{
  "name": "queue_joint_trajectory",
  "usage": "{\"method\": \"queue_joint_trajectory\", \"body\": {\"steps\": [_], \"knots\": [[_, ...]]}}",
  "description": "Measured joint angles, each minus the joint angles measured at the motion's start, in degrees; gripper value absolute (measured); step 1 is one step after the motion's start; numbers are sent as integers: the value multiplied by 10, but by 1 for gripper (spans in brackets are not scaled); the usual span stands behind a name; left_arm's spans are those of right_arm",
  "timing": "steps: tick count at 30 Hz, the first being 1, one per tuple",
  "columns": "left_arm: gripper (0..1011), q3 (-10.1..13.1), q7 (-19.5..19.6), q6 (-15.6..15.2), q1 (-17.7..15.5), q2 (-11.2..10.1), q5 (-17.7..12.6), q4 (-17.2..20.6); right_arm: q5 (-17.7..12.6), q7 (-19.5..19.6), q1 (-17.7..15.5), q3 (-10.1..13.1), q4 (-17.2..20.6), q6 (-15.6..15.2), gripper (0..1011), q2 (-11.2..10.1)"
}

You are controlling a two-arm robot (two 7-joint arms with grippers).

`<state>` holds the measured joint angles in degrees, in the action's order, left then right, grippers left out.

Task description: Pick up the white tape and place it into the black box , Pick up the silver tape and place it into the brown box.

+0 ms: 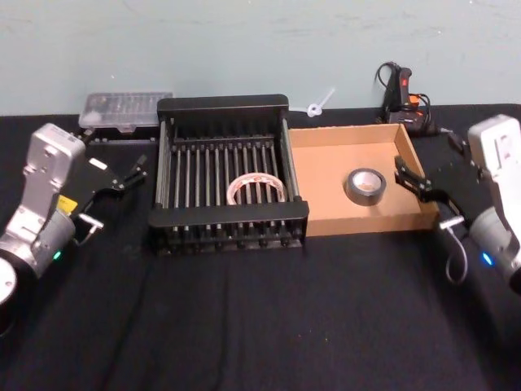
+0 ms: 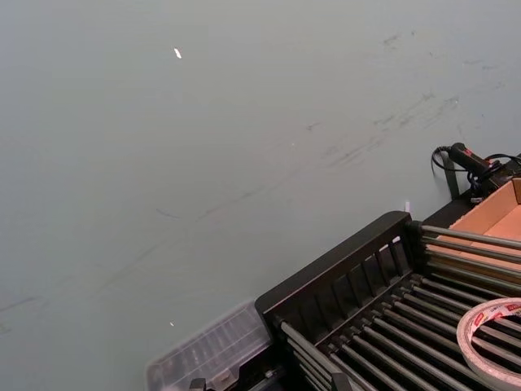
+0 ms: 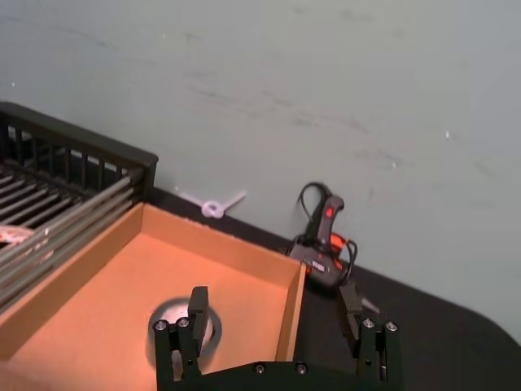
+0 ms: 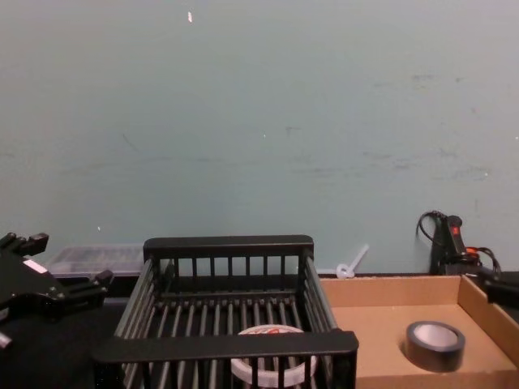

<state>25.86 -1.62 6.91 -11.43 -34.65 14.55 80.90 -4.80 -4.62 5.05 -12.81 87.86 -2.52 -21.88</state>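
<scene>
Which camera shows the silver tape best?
The head view: the silver tape lies whole and unblocked in the brown box. The chest view shows it side-on; in the right wrist view the right gripper partly covers it.

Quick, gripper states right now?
Left gripper: open, empty, left of the black box.
Right gripper: open, empty, over the brown box's right wall.

No legible text or labels.
</scene>
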Motion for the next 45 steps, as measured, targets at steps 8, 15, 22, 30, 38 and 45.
{"method": "queue_joint_trajectory", "body": {"steps": [8, 15, 22, 30, 38, 45], "knots": [[1001, 0, 0, 0, 0, 0, 0, 0, -2, -10, -29, 15, 7, -13, 1002, 4], [1001, 0, 0, 0, 0, 0, 0, 0, 0, -17, -31, 21, 5, -14, 1002, 12], [1001, 0, 0, 0, 0, 0, 0, 0, 2, -21, -30, 24, 3, -13, 1002, 15], [1001, 0, 0, 0, 0, 0, 0, 0, 2, -21, -30, 23, 2, -13, 1002, 14], [1001, 0, 0, 0, 0, 0, 0, 0, 2, -20, -29, 22, 2, -14, 1002, 14], [1001, 0, 0, 0, 0, 0, 0, 0, 2, -20, -29, 22, 2, -14, 1003, 13]]}}
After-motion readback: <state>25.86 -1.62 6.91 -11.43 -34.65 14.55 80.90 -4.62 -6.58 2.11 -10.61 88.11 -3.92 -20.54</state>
